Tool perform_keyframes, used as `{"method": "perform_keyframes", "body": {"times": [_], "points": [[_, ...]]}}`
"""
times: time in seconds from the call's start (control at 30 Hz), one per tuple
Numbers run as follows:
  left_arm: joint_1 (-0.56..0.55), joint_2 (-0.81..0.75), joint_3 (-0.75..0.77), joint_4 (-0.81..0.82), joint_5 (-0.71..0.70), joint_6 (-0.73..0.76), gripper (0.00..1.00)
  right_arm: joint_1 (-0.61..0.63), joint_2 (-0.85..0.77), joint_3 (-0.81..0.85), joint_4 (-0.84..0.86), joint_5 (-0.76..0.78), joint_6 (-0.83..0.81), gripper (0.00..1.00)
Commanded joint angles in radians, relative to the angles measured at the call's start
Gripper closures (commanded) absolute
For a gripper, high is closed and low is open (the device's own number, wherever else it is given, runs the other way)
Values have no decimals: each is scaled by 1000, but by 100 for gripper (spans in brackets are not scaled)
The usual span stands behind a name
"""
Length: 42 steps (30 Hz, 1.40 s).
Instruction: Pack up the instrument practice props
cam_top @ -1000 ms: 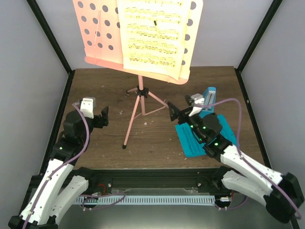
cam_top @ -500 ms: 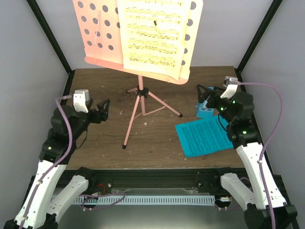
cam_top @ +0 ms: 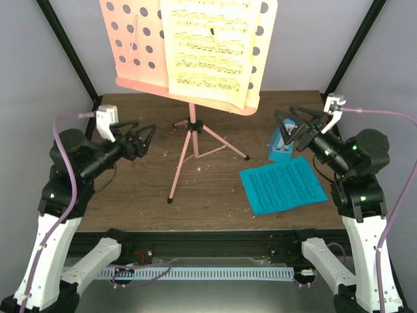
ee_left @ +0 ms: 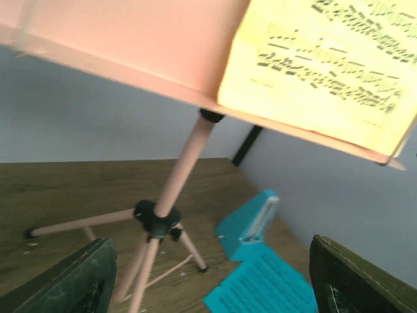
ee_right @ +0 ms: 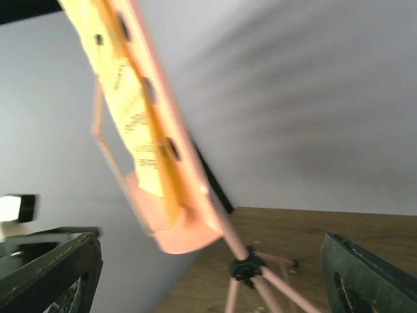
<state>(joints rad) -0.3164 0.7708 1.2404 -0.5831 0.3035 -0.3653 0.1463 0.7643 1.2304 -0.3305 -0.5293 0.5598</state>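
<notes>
Both left pincer (cam_top: 146, 139) and right pincer (cam_top: 282, 128) gape, flanking the music stand (cam_top: 128, 82).

salmon-pink tripod music stand (cam_top: 193, 124) splays its legs mid-table, desk overhanging the far edge. open passage over brown wooden tabletop (cam_top: 130, 189) left of legs. right: flat blue printed sheet (cam_top: 282, 186), small blue wedge metronome (cam_top: 280, 153) just behind.

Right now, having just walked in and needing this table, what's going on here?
Two robot arms are packing up music practice props, but nothing is held. The left pincer and right pincer are both open, on either side of the pink music stand, which stands upright with a yellow sheet on its desk. A blue sheet lies flat on the table near the right arm, with the blue metronome behind it.
</notes>
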Motion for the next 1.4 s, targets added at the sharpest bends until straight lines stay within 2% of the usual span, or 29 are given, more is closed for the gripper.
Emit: {"method": "perform_keyframes", "body": {"times": [0.0, 0.13, 0.27, 0.37, 0.57, 0.87, 1.37], "points": [[-5, 83, 67, 80, 182, -89, 19, -7, 18, 56, 66, -199, 106, 11], [-79, 146, 131, 150, 164, -120, 22, -4, 59, 38, 216, -338, 244, 22], [-227, 225, 228, 164, 61, -96, 22, 3, 73, 74, 213, -323, 242, 30], [-284, 283, 284, 183, 41, -101, 24, 21, 90, 92, 217, -331, 250, 40], [-370, 371, 370, 225, 4, -106, 26, 102, 136, 146, 163, -251, 200, 43], [-399, 452, 440, 285, -19, -169, 30, 272, 214, 216, 80, -35, 95, 47], [-402, 565, 526, 354, 3, -237, 34, 322, 271, 244, 80, 90, 50, 55]]}}
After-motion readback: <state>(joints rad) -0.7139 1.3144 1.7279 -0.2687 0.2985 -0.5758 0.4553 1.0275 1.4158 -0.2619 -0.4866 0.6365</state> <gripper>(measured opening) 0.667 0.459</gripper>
